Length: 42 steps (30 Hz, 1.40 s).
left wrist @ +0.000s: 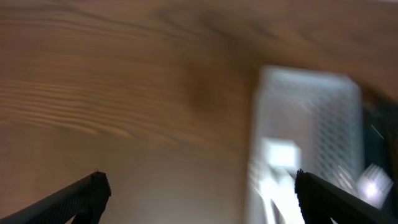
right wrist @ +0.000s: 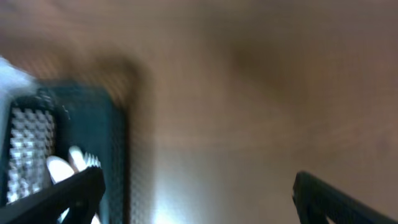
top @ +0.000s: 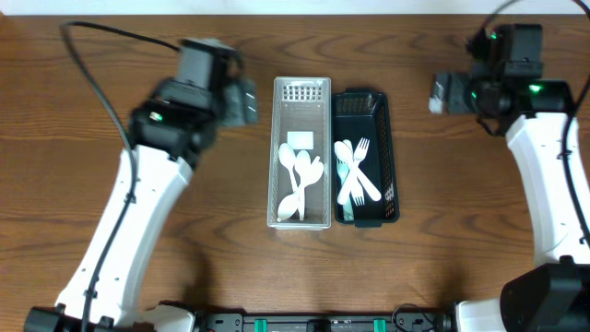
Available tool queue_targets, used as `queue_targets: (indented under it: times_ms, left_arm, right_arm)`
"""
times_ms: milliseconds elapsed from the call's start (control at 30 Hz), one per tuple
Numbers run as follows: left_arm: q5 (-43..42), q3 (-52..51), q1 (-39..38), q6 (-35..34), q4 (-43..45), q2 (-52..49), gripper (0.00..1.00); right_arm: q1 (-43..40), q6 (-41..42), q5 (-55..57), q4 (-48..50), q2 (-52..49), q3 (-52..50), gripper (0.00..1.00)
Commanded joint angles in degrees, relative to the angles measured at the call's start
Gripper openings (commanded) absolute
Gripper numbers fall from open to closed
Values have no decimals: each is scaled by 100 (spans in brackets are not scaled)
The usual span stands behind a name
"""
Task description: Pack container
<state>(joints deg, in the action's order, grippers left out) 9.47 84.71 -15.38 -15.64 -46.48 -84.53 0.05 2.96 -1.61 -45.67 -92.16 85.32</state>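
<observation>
Two narrow baskets stand side by side, touching along their long walls, in the middle of the wooden counter (top: pixel 221 258). The white slotted basket (top: pixel 302 90) holds white plastic spoons (top: pixel 300 180) heaped toward its near end, with a small white card (top: pixel 300 138) lying above them. The black slotted basket (top: pixel 387 157) on its right holds white plastic forks (top: pixel 358 175), tines toward opposite ends.

The left pincer (left wrist: pixel 199 180) hangs above bare wood just left of the white basket's far end, its fingers spread wide and empty. The right pincer (right wrist: pixel 198 177) hovers well to the right of the black basket, likewise released and gripping nothing. Both wrist views are heavily blurred.
</observation>
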Motion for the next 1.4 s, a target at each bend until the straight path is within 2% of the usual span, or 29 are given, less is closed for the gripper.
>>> queue_targets:
  times_ms: [0,100,200,400,567,700,867,1033,1167,1367]
  left_arm:
    - [177,17,584,59,238,-210,98]
    - [175,17,988,59,289,-299,98]
    - [175,17,1204,61,289,-323,98]
    - [175,-7,1478,181,358,-323,98]
    - [177,-560,1475,188,542,109,98]
    - [177,-1609,1475,190,1196,1224,98]
    - [179,-3222,1335,190,1888,3305,98]
    - [415,-4579,1165,192,1893,5333,98]
    - [415,-5381,1154,212,1622,6546,98]
    - [409,-5991,1154,208,1473,7346,98]
  right_arm:
    - [229,-92,-33,568,-140,4,99]
    - [278,-90,-35,984,-256,4,99]
    - [256,-92,448,1268,-278,4,99]
    - [144,-136,570,791,-264,4,99]
    - [103,-133,573,501,-33,-70,99]
    - [103,-133,599,605,682,-581,99]
    - [114,-98,612,1108,2015,-1952,99]
    - [116,168,610,1657,3735,-3620,99]
    - [114,168,612,1613,4931,-4699,99]
    - [114,168,610,1650,6314,-5923,99]
